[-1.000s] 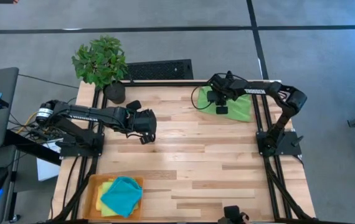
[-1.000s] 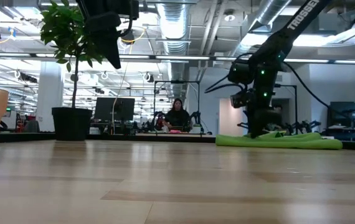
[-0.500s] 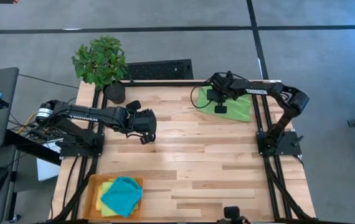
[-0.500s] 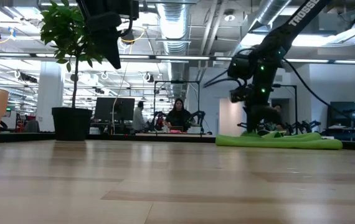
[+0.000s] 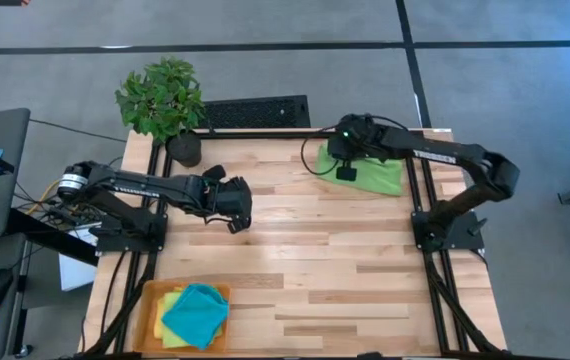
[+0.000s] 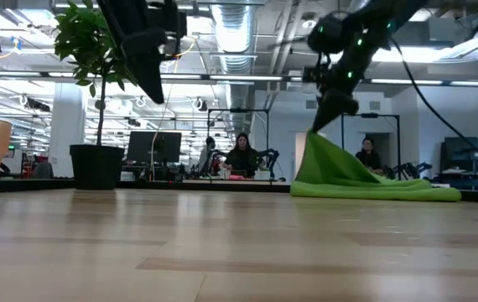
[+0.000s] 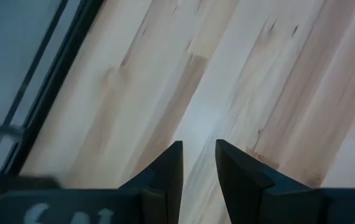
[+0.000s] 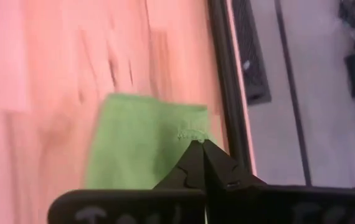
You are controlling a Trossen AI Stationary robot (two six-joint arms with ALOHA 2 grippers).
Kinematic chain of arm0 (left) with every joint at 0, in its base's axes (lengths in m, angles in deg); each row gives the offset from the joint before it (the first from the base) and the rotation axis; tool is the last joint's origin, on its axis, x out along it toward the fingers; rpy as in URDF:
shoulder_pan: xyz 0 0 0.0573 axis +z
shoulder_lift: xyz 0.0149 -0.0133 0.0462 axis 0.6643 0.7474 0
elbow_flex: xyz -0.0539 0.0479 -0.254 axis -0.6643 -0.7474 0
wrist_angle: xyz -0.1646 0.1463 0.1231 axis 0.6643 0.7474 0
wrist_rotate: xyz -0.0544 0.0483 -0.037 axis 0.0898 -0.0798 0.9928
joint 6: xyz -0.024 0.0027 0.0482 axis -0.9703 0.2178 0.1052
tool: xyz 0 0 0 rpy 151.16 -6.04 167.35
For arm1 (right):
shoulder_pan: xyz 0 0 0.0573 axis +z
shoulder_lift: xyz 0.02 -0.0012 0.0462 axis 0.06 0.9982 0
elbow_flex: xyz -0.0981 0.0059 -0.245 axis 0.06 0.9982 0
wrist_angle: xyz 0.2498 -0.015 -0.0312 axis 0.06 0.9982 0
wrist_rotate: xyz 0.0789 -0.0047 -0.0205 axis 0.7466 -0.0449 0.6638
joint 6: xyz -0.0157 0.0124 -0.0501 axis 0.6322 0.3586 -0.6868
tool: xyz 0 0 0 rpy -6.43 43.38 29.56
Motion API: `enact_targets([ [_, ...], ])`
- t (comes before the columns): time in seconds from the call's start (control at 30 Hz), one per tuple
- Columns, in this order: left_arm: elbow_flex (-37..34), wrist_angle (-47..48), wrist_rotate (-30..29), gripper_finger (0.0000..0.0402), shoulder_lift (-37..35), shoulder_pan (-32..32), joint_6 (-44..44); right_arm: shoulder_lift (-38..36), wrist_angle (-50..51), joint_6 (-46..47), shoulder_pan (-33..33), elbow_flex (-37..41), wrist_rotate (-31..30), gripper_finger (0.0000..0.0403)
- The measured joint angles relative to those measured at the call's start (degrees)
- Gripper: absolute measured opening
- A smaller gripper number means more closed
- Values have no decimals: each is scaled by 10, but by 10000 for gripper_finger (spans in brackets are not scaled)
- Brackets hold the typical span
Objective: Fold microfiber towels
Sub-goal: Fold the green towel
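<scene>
Right hand [image 5: 346,172]: pressed together on an edge of the green towel [image 5: 377,172], lifted above the far right corner of the surface [image 5: 315,250].
Green towel: one side raised into a peak, the rest flat at the far right corner.
Left hand [image 5: 233,222]: fingers apart, holding nothing, above the left half of the surface.
Other towels [image 5: 194,312]: stacked in the orange tray [image 5: 151,310], near left corner.

Right tool [image 5: 346,172] on lime green towel [image 5: 380,172], far corner.
</scene>
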Motion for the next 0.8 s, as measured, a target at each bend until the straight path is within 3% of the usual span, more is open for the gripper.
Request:
enact_targets([
  [0.13,-46,-114,-6,86,0,3,65,-41,10,12,38,0,0,4],
  [0.27,-89,-303,-5,86,0,18,191,-73,16,26,72,0,0,3],
  [0.47,-150,-627,94,86,0,67,373,-98,5,30,112,0,-13,2],
  [0.63,-162,-765,165,86,20,109,394,-100,4,41,127,0,-16,1],
  [0.8,-154,-847,169,86,101,124,407,-96,0,41,129,1,-17,1],
])
